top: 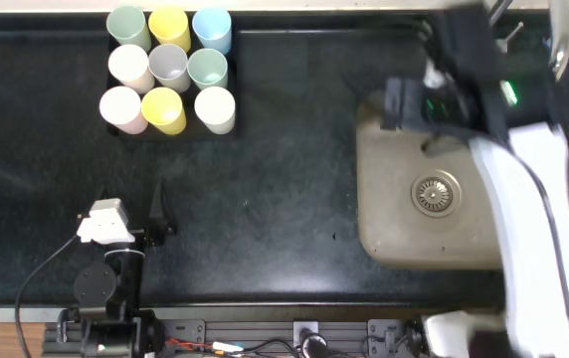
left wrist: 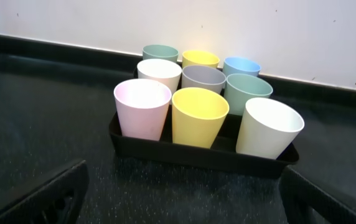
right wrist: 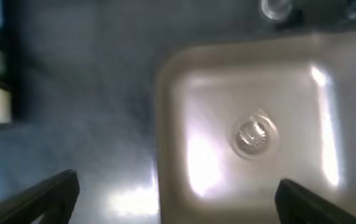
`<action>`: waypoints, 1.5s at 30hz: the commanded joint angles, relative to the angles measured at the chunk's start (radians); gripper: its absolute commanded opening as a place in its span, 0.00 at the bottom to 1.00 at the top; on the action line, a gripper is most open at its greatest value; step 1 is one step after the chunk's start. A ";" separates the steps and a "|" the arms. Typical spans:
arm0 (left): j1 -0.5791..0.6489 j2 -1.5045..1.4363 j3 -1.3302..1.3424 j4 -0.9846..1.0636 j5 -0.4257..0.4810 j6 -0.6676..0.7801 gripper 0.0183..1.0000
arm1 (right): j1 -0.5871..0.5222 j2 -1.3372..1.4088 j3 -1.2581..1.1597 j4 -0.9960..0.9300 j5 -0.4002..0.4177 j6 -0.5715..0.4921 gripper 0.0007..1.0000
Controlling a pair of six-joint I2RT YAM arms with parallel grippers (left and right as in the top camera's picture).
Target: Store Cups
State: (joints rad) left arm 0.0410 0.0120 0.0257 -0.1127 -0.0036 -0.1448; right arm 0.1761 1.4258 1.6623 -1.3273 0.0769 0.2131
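Now left tool point(left wrist: 181, 202) faces cups point(left wrist: 200, 115), low; right tool point(right wrist: 178, 208) hangs above sink point(top: 384, 239).

Beige sink point(top: 394, 224) in dark speckled worktop point(top: 284, 189); round metal drain point(top: 435, 192) at its middle

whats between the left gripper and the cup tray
Nothing. In the left wrist view, bare black counter is all that lies between the left gripper and the tray.
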 commanded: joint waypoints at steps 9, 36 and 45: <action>0.005 -0.009 -0.003 -0.001 0.003 0.024 1.00 | -0.069 -0.892 -0.951 0.770 -0.091 -0.071 1.00; 0.005 -0.009 -0.003 -0.001 0.003 0.025 1.00 | -0.075 -1.353 -1.260 0.902 -0.087 -0.071 1.00; 0.005 -0.009 -0.004 -0.001 0.003 0.024 1.00 | -0.158 -1.353 -1.513 1.277 -0.087 -0.071 1.00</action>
State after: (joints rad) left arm 0.0410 0.0109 0.0257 -0.1123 -0.0036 -0.1448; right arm 0.0441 0.0814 0.1658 -0.0723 -0.0040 0.1455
